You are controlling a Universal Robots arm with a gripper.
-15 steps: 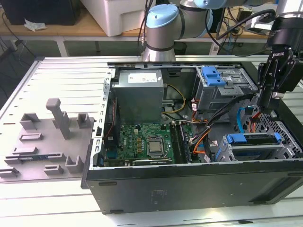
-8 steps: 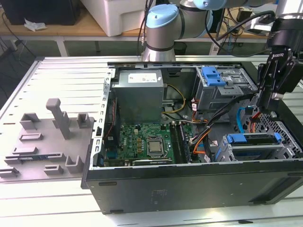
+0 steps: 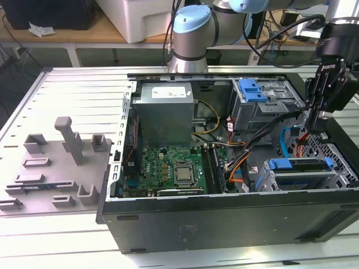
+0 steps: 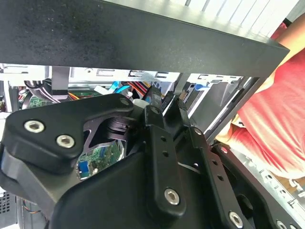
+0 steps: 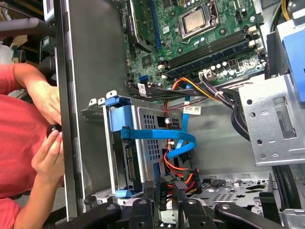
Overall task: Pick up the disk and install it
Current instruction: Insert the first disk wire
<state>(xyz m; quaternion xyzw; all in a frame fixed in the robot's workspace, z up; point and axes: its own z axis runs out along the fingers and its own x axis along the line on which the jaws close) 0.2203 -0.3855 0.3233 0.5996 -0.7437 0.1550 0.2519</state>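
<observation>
The disk [image 3: 300,166], in its blue carrier bracket, lies inside the silver drive cage at the open computer case's front corner, on the exterior view's right. In the first wrist view the disk [image 5: 129,162] shows edge-on in that cage, with a blue flat cable running from it. My gripper [image 3: 317,126] hangs above the case's right wall, a short way from the disk and not touching it. Its fingers stand close together, not fully shut, in both wrist views [image 5: 167,198] [image 4: 169,102]. The tips sit by a black plug [image 5: 164,187] with red wires; whether they clamp it I cannot tell.
The case [image 3: 224,224] holds a grey power supply box [image 3: 165,115], a green motherboard [image 3: 174,168] and a second drive cage with a blue tab [image 3: 252,89]. A grey fixture plate [image 3: 61,162] lies on the exterior view's left. A person's hands [image 5: 47,148] are just outside the case wall.
</observation>
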